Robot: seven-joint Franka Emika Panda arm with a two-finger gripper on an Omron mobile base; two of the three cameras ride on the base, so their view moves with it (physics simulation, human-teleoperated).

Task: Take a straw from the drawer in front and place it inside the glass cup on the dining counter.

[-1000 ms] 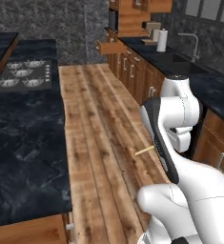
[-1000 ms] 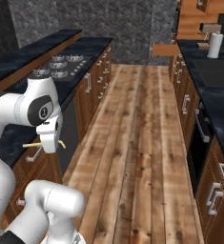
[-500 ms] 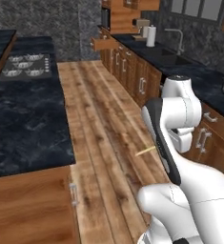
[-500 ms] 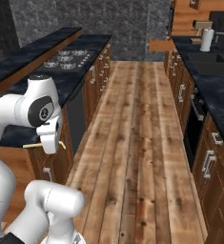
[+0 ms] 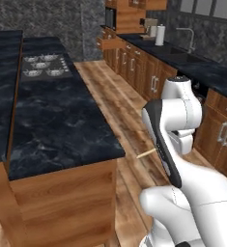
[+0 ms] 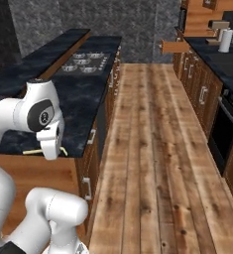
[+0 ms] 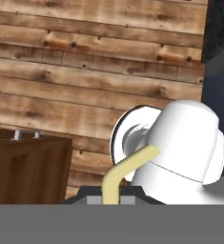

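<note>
1. Left base view, from left to right: a long black marble-veined countertop on a brown wooden base (image 5: 62, 130) fills the left half of the frame. Just right of its near corner, a thin pale yellow-tan straw (image 5: 146, 154) sticks out sideways from behind the white arm at centre right.
2. At the top centre, a brown wooden drawer (image 5: 111, 43) stands pulled out from the cabinet row, well apart from the robot.
3. Right base view: at lower left the straw (image 6: 34, 152) shows as a pale stick poking out to both sides of the gripper (image 6: 52, 149), over the edge of the dark counter; the open drawer (image 6: 175, 47) sits at upper right.
4. Hand view: the straw's bent end (image 7: 125, 169) rises from the bottom centre, so the jaws are closed narrowly on the straw.
5. Progress, as I judge it: the straw is taken and carried away from the drawer. What is left is reaching the clear glass cup, which I cannot make out, and lowering the straw into it.
</note>
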